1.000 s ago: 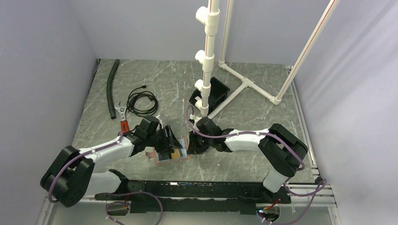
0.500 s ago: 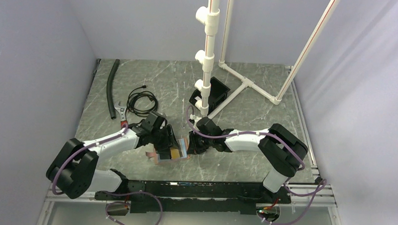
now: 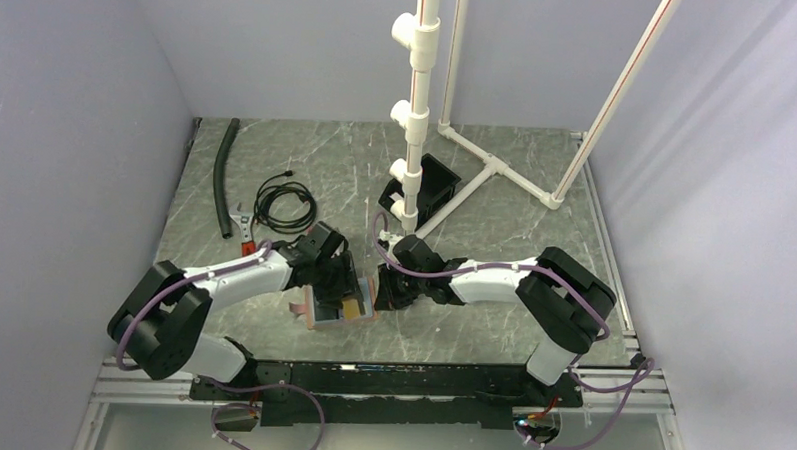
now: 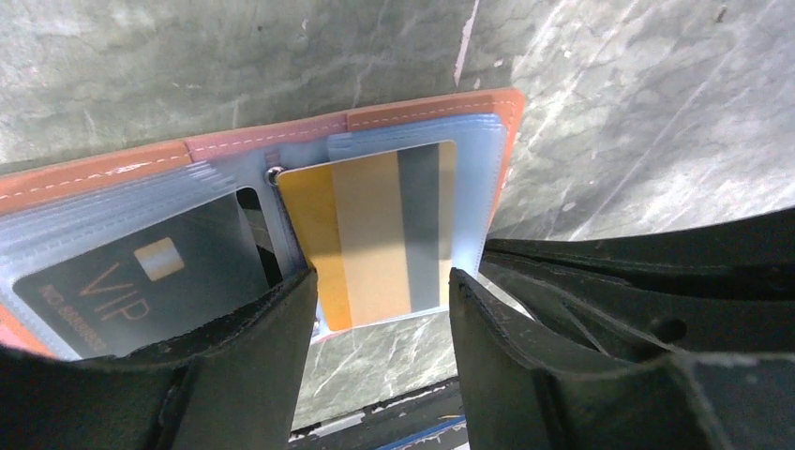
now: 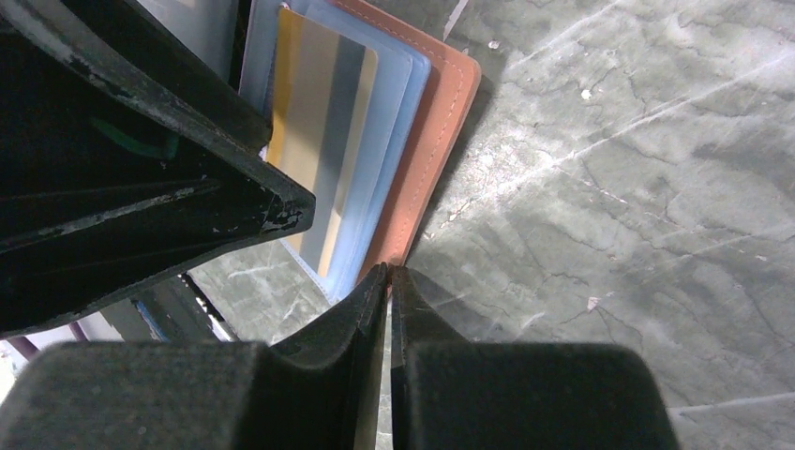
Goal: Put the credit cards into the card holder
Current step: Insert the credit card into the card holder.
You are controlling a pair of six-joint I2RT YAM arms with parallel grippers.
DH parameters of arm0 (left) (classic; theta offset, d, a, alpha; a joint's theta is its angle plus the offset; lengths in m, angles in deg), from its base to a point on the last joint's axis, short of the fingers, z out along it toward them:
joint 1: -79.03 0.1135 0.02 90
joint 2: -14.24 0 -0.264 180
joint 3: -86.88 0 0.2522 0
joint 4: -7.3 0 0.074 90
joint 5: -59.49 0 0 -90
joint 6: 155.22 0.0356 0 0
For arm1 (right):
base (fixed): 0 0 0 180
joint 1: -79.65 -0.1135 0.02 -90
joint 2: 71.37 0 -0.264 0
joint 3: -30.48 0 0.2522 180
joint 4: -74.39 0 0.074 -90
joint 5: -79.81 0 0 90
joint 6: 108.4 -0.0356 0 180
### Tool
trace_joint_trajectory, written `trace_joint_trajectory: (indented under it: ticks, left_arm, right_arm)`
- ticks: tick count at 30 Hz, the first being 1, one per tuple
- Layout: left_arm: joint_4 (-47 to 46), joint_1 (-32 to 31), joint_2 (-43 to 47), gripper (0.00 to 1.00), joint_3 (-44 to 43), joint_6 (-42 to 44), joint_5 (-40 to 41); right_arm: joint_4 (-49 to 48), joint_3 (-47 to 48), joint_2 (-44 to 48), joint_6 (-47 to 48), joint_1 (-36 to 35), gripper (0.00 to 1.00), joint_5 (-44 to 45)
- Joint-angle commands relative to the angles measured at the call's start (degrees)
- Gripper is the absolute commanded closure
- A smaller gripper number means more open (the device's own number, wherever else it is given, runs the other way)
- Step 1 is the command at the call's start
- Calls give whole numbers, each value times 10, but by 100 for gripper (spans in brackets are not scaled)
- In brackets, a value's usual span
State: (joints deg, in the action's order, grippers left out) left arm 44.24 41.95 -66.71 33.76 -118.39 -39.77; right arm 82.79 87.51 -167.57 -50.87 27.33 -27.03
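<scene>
So my left arm is stretched low toward the middle of the grey marbled tabletop [image 4: 656, 94]; my left gripper [image 4: 380, 281] hangs right over the tan-brown leather bifold card holder [image 4: 412, 105] with its jaws spread wide, nothing held, one finger on either side of the gold card. My right arm comes in from the other side; my right gripper [image 5: 387, 272] is pinched closed with its tips right at the holder's outer leather edge; honestly can't tell if it's nipping the leather or just touching it. The card holder lies open and flat between the two grippers. Its clear glossy sleeves [image 4: 473, 178] hold a gold plastic card [image 4: 375, 234] with a grey stripe in one panel and a black card [image 4: 141, 272] marked VIP in the other. Pale stitching runs along the leather rim.
</scene>
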Motion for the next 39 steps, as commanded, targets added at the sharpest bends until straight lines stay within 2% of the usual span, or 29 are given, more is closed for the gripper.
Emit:
trace_joint_trajectory:
  ticks: [1, 4, 6, 12, 19, 32, 39]
  left_arm:
    - [-101, -6, 18, 40, 56, 13, -13]
    - [-179, -6, 73, 39, 99, 14, -21]
    - [-196, -7, 113, 38, 117, 13, -13]
    - [-84, -6, 165, 36, 88, 26, 33]
    - [-32, -6, 147, 35, 68, 29, 57]
    - [-112, -7, 38, 36, 40, 53, 40]
    - [-164, -7, 90, 37, 60, 64, 25]
  right_arm:
    - [-6, -11, -10, 7, -2, 92, 1]
    - [-6, -12, -12, 8, -2, 92, 0]
    - [-5, -13, -10, 8, -2, 92, 0]
    - [-2, -9, -7, 10, -2, 92, 0]
    - [0, -4, -10, 11, -2, 92, -3]
    - [8, 1, -12, 14, -2, 93, -3]
    - [3, -1, -15, 12, -2, 93, -5]
